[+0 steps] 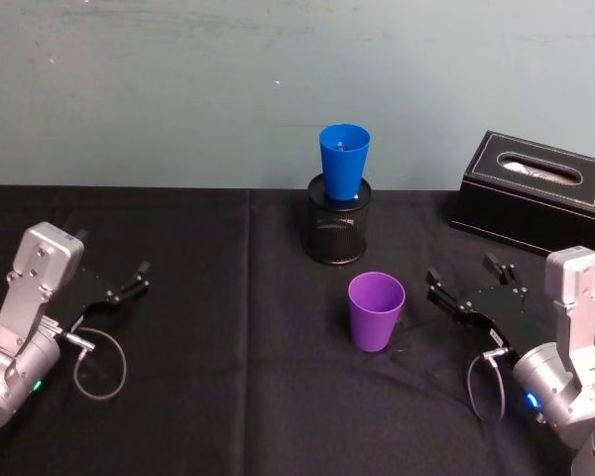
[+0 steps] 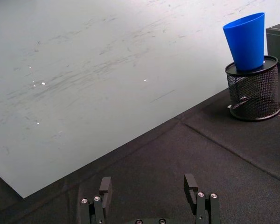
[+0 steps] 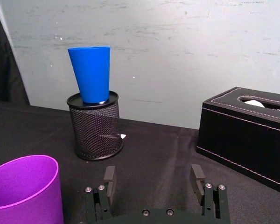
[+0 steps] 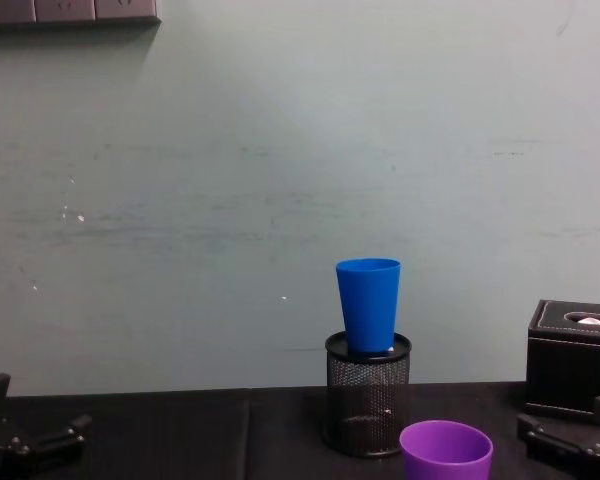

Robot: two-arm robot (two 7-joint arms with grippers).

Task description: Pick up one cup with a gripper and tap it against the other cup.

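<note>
Mesh holder: a black wire-mesh pen holder [image 1: 338, 232] stands on the black tablecloth [image 1: 228, 327] near the back wall, in the middle.
Blue cup: the blue tumbler [image 1: 344, 162] sits upright with its base on the flat, closed top of the upturned mesh holder, so it stands higher than everything around.
Purple cup: the purple tumbler [image 1: 376, 311] stands upright on the cloth in front of the holder and a little to the right, apart from it.
Tissue box: a black tissue box [image 1: 538, 195] lies at the back right, well apart from both cups.
Right arm: the right gripper [image 1: 459, 288] rests low over the cloth just beside the purple tumbler, on its right, not touching it; the jaws stand wide apart with nothing between them.
Left arm: the left gripper [image 1: 131, 281] rests low at the left side, well apart from the cups; its jaws are also apart and hold nothing.
Right wrist view: the purple rim [image 3: 23, 181] shows close beside the fingers [image 3: 108, 179], with the blue tumbler further behind.
Left wrist view: the blue tumbler and the holder show far off, past the fingers [image 2: 105, 188].
</note>
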